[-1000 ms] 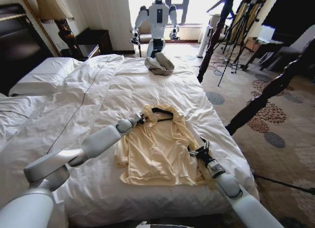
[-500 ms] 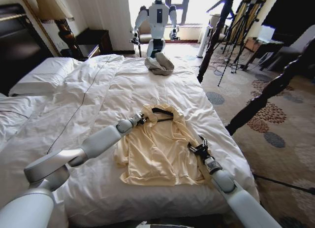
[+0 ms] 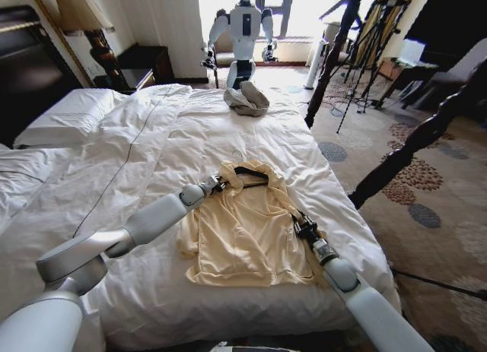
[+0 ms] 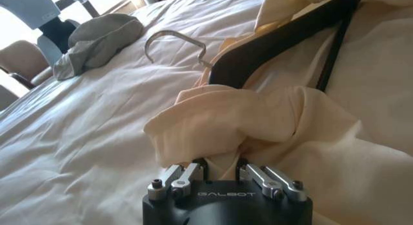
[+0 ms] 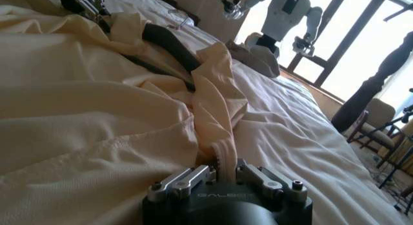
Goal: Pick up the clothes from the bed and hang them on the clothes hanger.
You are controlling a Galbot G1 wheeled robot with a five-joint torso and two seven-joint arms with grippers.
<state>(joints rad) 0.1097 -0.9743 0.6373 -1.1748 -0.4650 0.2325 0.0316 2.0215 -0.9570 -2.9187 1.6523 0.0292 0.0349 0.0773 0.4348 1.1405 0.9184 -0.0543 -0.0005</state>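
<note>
Clothes (image 3: 247,230) lying flat at lower centre of the bed (image 3: 137,147), near its right edge. Clothes hanger (image 3: 251,172) sitting in the collar. Left gripper (image 3: 221,185) jaws pinching collar fabric; right gripper (image 3: 303,226) jaws clamping the upper right side. Open duvet lying above.

Grey cloth bundle (image 3: 246,99) before a white robot (image 3: 243,29).

clothes (image 3: 247,230) on bed (image 3: 152,139) near foot edge, clothes hanger (image 3: 251,172) at its collar, cloth bundle (image 3: 246,99) beyond
</note>
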